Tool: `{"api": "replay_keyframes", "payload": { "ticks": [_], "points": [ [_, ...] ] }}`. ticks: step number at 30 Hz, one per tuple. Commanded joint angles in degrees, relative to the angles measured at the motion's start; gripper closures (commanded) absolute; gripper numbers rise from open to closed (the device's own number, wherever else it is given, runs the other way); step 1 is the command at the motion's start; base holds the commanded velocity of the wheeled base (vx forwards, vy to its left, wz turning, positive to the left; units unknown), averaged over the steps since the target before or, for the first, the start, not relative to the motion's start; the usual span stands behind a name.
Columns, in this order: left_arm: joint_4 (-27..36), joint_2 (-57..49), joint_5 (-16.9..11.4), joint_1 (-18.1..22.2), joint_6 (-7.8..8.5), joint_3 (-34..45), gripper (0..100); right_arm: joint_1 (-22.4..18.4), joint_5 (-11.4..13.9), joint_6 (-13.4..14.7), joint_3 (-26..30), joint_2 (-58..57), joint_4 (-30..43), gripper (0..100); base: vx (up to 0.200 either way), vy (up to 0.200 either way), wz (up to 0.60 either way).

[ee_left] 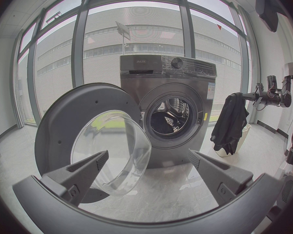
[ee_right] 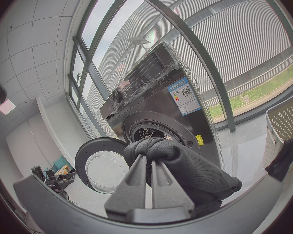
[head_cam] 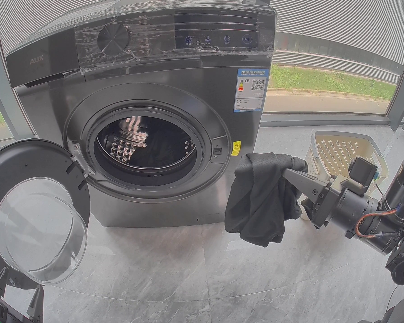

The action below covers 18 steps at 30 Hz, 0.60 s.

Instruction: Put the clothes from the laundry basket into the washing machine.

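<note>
The black garment hangs in the air, bunched over the tips of the right jaws, which are pressed together on a fold near its top. Most of the cloth drapes freely below them, clear of the floor. I judge it is gripped high so that the loose tail does not drag and can follow the pinch point into the drum.

Just behind the right jaws stands the pale laundry basket, its perforated wall close to the wrist. A dark scrap lies against that wall in the right wrist view, and I cannot tell whether it belongs to the held piece. Ahead of the jaws and towards the robot's left is the washing machine, with its round drum opening unobstructed and well apart from the cloth.

The right arm lies roughly level, with its forearm stretched out towards the machine's front corner.

The left jaws are spread and hold nothing. They sit low, with the swung-out door just in front of them — likely parked there, out of the loading path.
</note>
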Motion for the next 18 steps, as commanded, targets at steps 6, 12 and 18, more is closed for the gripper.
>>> {"api": "replay_keyframes", "payload": {
  "ticks": [6, 12, 18],
  "points": [
    [-0.01, -0.96, 0.04, 0.04, -0.01, 1.01, 0, -0.14, -0.38, -0.38, 0.13, 0.27, 0.49, 100, 0.0, 0.0, 0.0],
    [0.08, -0.96, 0.04, -0.05, -0.01, 1.01, 0, -0.76, -5.04, -3.28, -0.13, 0.89, 1.28, 100, 0.0, 0.0, 0.0],
    [0.08, -0.96, -0.05, 0.04, -0.1, 1.01, 0, -0.67, -20.77, -4.34, -2.86, 2.73, 5.59, 100, 0.0, 0.0, 0.0]
  ]
}}
